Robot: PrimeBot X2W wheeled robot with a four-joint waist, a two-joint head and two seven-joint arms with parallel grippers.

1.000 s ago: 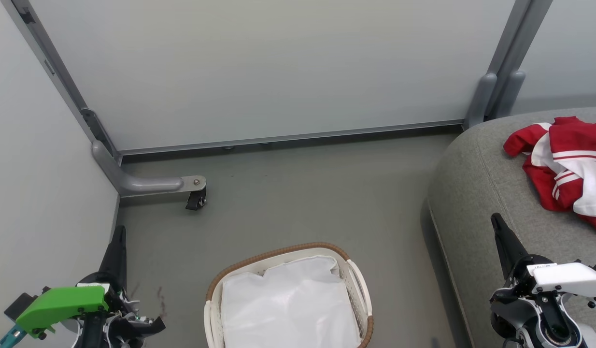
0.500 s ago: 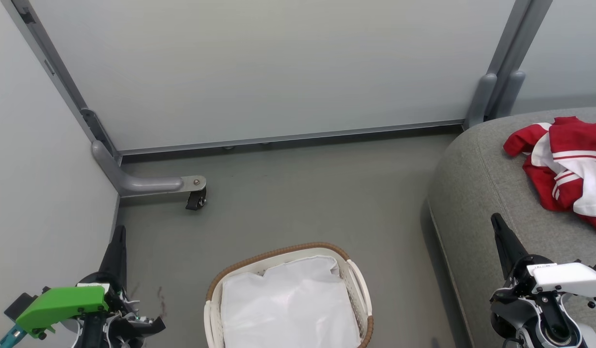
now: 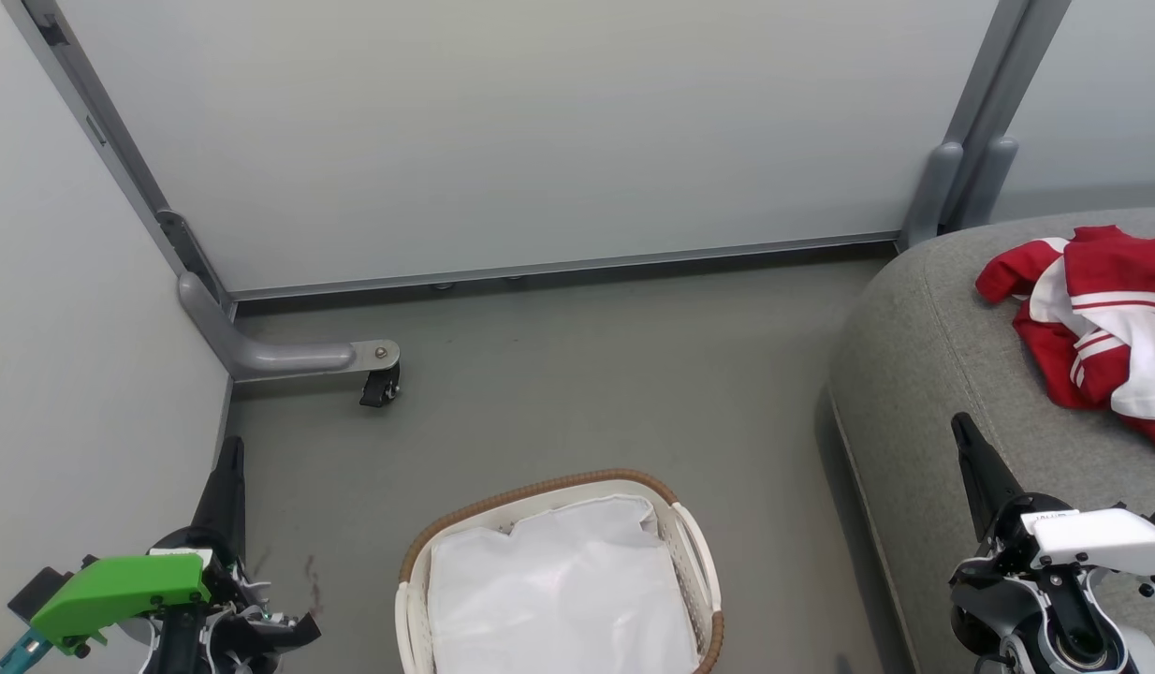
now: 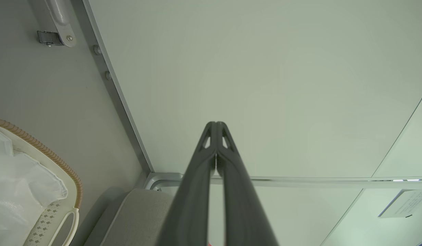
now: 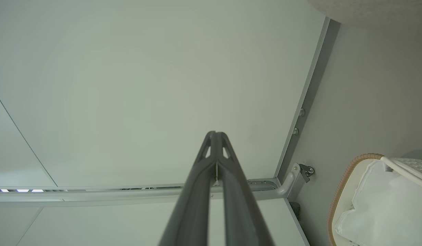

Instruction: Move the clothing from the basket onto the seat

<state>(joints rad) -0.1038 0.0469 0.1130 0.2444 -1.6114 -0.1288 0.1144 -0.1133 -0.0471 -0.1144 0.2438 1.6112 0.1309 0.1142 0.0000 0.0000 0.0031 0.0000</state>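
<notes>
- Lying crumpled at the right edge of the head view, the clothing (image 3: 1097,318) rests on the seat (image 3: 924,374).
- The basket (image 3: 540,487) stands on the floor (image 3: 587,374) at bottom centre, its white liner (image 3: 559,599) showing inside.
- The left end effector (image 3: 229,449), lower left, has its fingers pressed together, empty.
- The right end effector (image 3: 961,426), lower right over the seat's edge, is likewise closed and empty.

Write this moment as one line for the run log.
clothing: on seat | basket: only white liner visible | left gripper: shut, empty | right gripper: shut, empty
</notes>
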